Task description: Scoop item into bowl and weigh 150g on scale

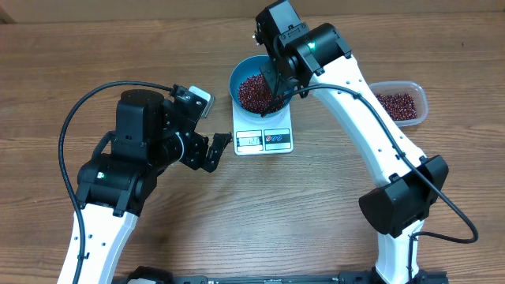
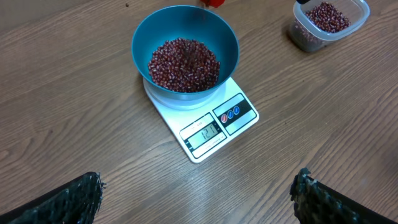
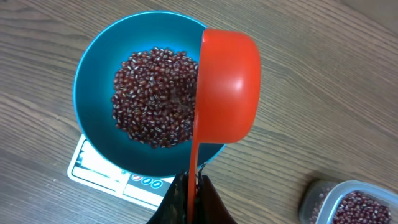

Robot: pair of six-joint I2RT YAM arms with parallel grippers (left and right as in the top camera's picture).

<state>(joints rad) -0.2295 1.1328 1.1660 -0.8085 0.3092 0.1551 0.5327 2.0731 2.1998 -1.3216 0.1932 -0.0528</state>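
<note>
Wooden table (image 1: 118, 47): beans (image 2: 183, 65) lie in the bowl (image 2: 186, 22) and clear tub (image 2: 362, 12).

Right hand (image 3: 192, 188) grips red scoop (image 3: 227, 87) tipped over bowl (image 3: 93, 73) of beans (image 3: 151, 98)

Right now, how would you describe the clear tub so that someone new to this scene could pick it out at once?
Find the white scale in the middle of the wooden table, carrying the blue bowl. To its right in the overhead view, directly on the wood, stands the clear tub. It alone is see-through and rounded-rectangular, holding some beans.
</note>
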